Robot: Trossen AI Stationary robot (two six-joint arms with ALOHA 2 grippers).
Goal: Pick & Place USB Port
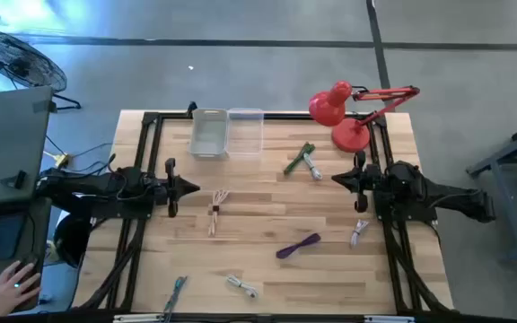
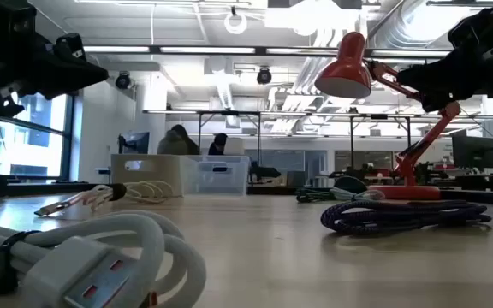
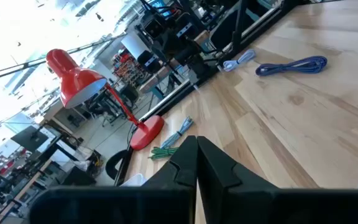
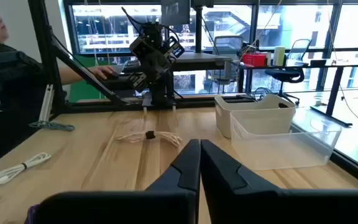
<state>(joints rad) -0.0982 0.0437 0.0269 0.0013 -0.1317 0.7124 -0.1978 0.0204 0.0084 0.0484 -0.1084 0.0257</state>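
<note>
Several bundled USB cables lie flat on the wooden table: a beige one [image 1: 216, 209], a green one [image 1: 298, 158] with a white one [image 1: 313, 167] beside it, a purple one [image 1: 297, 245], a white one [image 1: 359, 231], another white one [image 1: 240, 286] and a teal one [image 1: 176, 292] near the near edge. A grey-white bin [image 1: 210, 133] and a clear bin [image 1: 246, 131] stand at the far edge. My left gripper [image 1: 193, 188] hovers shut at the table's left, just left of the beige cable. My right gripper [image 1: 337, 178] hovers shut at the right, near the green cable.
A red desk lamp [image 1: 339, 112] stands at the far right corner, close to my right arm. A black frame [image 1: 146, 161] runs along the table's edges. A person's hand [image 1: 14, 285] shows off the near left corner. Bare wood lies midway between the two grippers.
</note>
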